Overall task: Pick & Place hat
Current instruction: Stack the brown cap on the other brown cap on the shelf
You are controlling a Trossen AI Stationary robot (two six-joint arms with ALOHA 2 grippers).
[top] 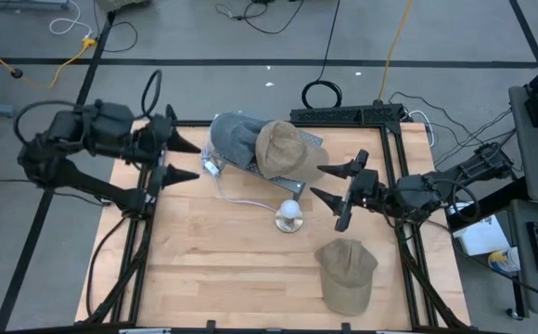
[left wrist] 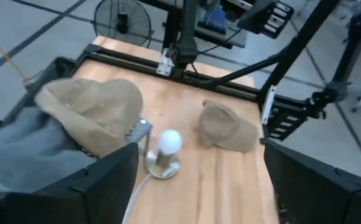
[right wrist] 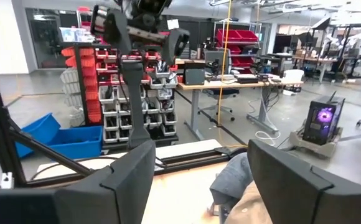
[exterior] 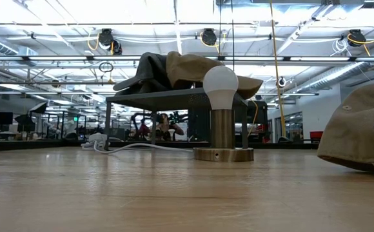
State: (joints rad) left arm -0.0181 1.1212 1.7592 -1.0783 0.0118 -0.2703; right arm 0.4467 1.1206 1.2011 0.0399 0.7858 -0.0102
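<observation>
Centrally, a light wooden table [top: 223, 260] framed by black rails stands on a grey concrete floor strewn with cables. A grey rack [top: 292, 185] at the table's far side carries a grey hat [top: 234, 139] and a tan hat [top: 283, 147] leaning together. A bulb lamp [top: 289, 215] stands just in front of the rack. A second tan hat [top: 347, 274] lies flat near the right front corner. Left gripper [top: 184, 158] hovers beside the rack, jaws wide apart and empty. Right gripper [top: 330, 184] hovers right of the rack, jaws apart, empty. Red bins [right wrist: 87, 62] and desks fill the room beyond.
</observation>
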